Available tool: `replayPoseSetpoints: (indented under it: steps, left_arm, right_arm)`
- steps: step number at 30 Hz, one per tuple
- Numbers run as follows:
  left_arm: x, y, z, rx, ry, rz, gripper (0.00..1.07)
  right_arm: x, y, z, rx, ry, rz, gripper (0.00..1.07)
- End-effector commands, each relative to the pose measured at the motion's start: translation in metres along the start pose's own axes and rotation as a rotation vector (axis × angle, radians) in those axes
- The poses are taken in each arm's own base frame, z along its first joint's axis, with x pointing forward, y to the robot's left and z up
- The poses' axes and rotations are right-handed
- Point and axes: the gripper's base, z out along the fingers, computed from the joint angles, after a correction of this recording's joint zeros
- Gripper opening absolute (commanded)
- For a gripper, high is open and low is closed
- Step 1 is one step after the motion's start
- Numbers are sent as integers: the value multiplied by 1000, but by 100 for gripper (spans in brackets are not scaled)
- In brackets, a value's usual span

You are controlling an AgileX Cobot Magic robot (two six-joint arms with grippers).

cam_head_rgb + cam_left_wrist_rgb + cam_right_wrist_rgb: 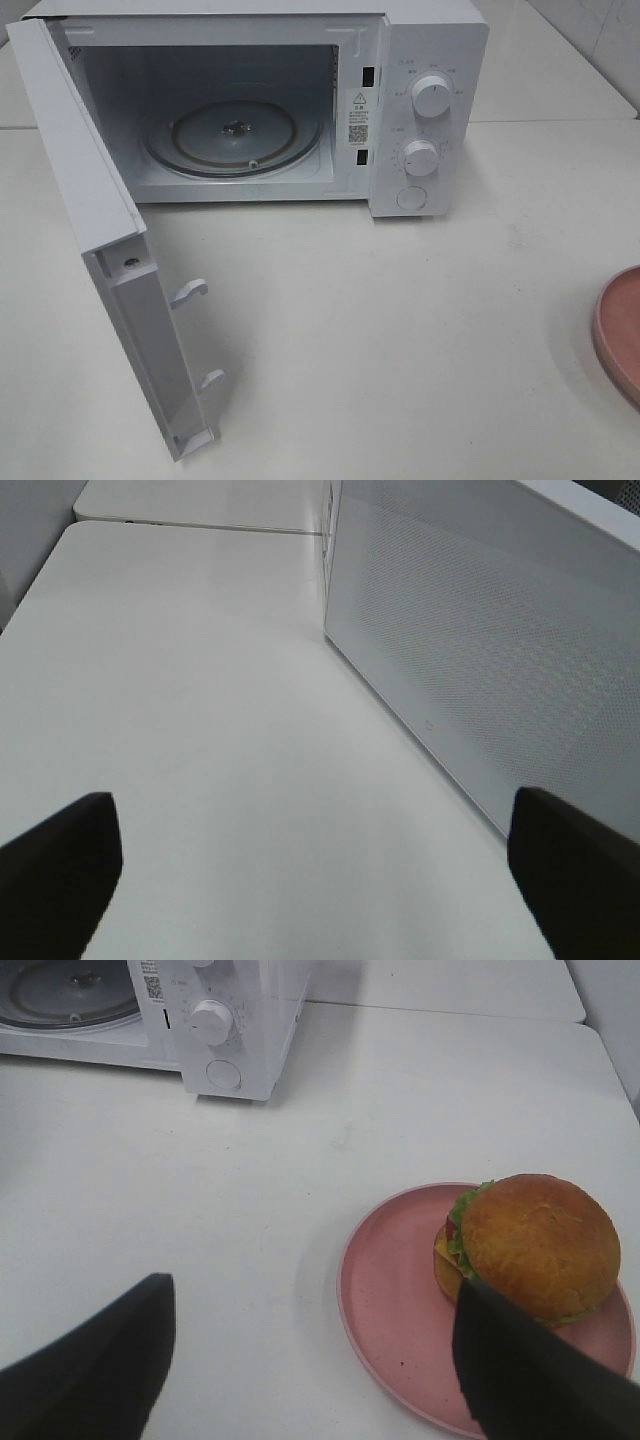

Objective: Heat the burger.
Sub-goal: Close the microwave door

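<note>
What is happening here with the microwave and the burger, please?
The microwave stands on the table with its door swung wide open and its glass turntable bare. The burger sits on a pink plate, off to the side. The right gripper is open above the table beside the plate, holding nothing. The left gripper is open too, beside the door.
</note>
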Motion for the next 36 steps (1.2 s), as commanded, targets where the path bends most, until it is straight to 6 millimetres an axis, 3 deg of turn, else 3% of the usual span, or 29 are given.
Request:
replayPoseSetpoints:
  steps: [1, 18, 25, 27, 29, 30, 31, 32, 34, 35, 36]
  left_arm:
    - [1, 0, -2, -2, -18, -4, 98]
    - [1, 0, -2, -2, -19, -4, 98]
    - [-17, -1, 1, -6, -43, 0, 94]
    - [-21, -1, 7, -8, -22, 0, 88]
    - [-27, -1, 17, -9, 6, 0, 75]
    - [-27, -1, 17, -9, 6, 0, 75]
    - [-31, -2, 24, -11, 31, 0, 62]
    - [-31, -2, 24, -11, 31, 0, 62]
    - [-37, -3, 37, -9, 73, -4, 42]
    - [-37, -3, 37, -9, 73, -4, 42]
    - [-40, -2, 46, -15, 92, 0, 30]
  right_arm:
    - [1, 0, -3, 5, -40, -8, 75]
    - [1, 0, -3, 5, -40, -8, 75]
    - [1, 0, -3, 5, -40, -8, 75]
    - [1, 0, -3, 5, -40, -8, 75]
    - [1, 0, -3, 5, -40, -8, 75]
    - [1, 0, -3, 5, -40, -8, 75]
    - [1, 0, -3, 5, -40, -8, 75]
    - [1, 0, -3, 5, -40, -8, 75]
    - [1, 0, -3, 5, -40, -8, 75]
    - [1, 0, -3, 5, -40, -8, 75]
    - [1, 0, -3, 5, -40, -8, 75]
